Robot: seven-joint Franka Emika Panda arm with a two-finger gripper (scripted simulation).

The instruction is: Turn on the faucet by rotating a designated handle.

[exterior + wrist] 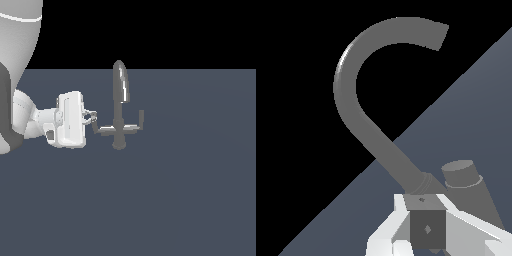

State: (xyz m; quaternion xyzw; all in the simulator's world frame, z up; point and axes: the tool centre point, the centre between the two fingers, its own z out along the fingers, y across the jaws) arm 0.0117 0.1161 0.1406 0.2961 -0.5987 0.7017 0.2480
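Grey and glossy, the faucet (pixel 119 107) stands upright on the dark blue-grey counter (pixel 190 190), a little left of the middle of the exterior view and toward its far part. Its tall spout curls over at the top, and two thin side arms branch from the stem low down, each ending in an upturned tip. The white end effector (pixel 93 118) reaches in sideways from the exterior view's left, level with those arms, and its fingertips sit right at the upturned tip of the left handle (pixel 95 127). In the wrist view the two pale fingers (pixel 387 227) lie on either side of a dark square block (pixel 427 227), the end effector's own closed fingertips, so no handle is clamped between them, with the curved spout (pixel 363 100) rising beyond and the left handle's round tip (pixel 461 172) just beside. The bulky white arm (pixel 17 60) fills the exterior view's left edge.
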